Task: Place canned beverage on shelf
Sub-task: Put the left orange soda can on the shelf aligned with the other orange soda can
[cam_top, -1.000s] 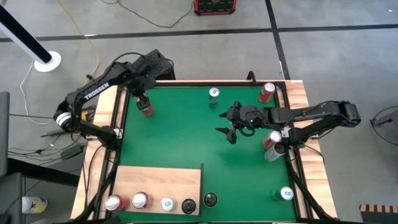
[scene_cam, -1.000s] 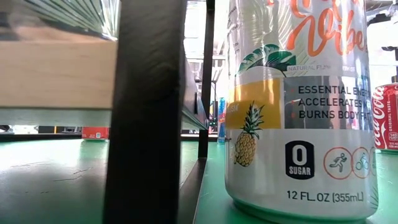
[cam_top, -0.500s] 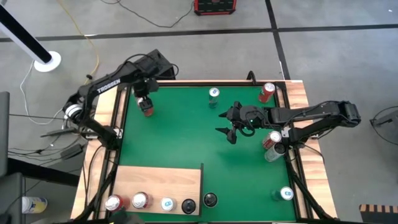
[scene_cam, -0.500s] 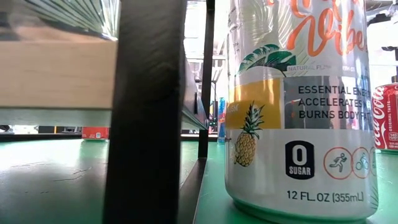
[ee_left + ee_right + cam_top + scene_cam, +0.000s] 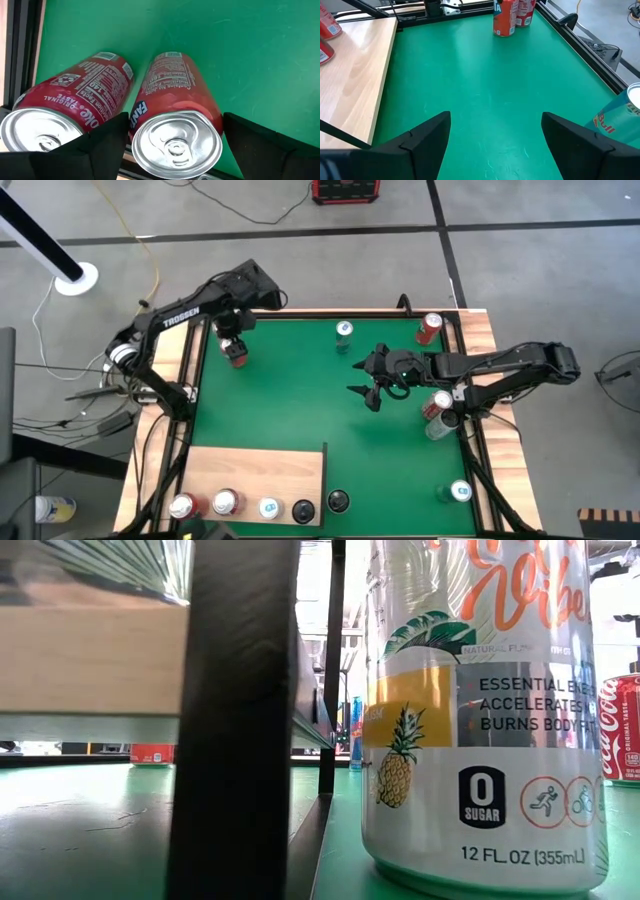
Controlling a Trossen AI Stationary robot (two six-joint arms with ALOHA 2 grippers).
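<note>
**Left gripper over Fanta can, pick not yet made**

Left gripper (image 5: 233, 343) is hovering at the far left corner of the green surface (image 5: 300, 390), fingers spread wide on either side of an orange Fanta can (image 5: 175, 125). No contact visible, so not gripping yet. A red Coke can (image 5: 70, 107) is standing just beside the Fanta, touching or nearly so; tight clearance for that finger.

Right gripper (image 5: 372, 385) is waiting mid-surface, fingers apart and holding nothing.

Progress: shelf (image 5: 255, 470) is sitting at the near left corner with four cans lined up along its near edge. A dark-topped can (image 5: 338, 501) is standing just off its right end. Still loose on the surface: one at the far edge (image 5: 344, 331), one at the far right corner (image 5: 430, 328), two at the right edge (image 5: 438, 412), one at the near right (image 5: 459, 492). Roughly halfway, I'd judge.

Room: grey floor, cables trailing on the left, a red box (image 5: 345, 190) beyond the surface. Low view is mostly blocked by a pineapple-print can (image 5: 475, 710) and a dark post (image 5: 235, 720).
</note>
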